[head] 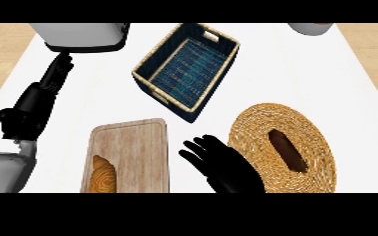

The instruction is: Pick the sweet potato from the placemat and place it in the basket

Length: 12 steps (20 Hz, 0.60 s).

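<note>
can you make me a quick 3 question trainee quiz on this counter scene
1. True or false: the sweet potato lies on the woven placemat.
2. Which hand is nearer the sweet potato: A left hand, B right hand?
3. Fill in: the croissant rests on the wooden ____.

Key: 1 true. 2 B; it is open beside the placemat. 3 cutting board. The blue basket holds nothing yet.

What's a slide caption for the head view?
Right hand open beside the woven placemat holding the sweet potato; blue basket behind, left hand resting at left.
</note>
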{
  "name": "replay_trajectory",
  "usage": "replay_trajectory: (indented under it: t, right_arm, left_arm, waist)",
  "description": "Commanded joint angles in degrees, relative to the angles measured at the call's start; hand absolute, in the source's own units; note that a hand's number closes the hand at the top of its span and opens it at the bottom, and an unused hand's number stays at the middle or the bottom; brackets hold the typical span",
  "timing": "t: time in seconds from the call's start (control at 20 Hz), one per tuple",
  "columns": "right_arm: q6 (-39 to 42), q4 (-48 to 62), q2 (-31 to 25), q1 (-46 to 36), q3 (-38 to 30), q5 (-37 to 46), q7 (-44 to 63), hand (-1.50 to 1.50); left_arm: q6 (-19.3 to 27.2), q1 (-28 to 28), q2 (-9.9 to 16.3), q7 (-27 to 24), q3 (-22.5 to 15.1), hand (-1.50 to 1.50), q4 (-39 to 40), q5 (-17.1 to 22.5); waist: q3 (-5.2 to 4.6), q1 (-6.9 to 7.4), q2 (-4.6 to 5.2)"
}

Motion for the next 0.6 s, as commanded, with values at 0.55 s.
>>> replay_trajectory:
  t: [0.55]
  right_arm:
    - [61.9, -3.1, 8.2, -15.1, 1.6, -0.4, 32.3, -1.5]
  left_arm:
    - [0.5, 1.2, -0.5, 0.6, -0.5, 0.0, -2.9, -1.6]
  waist:
    - [0.25, 1.23, 0.99]
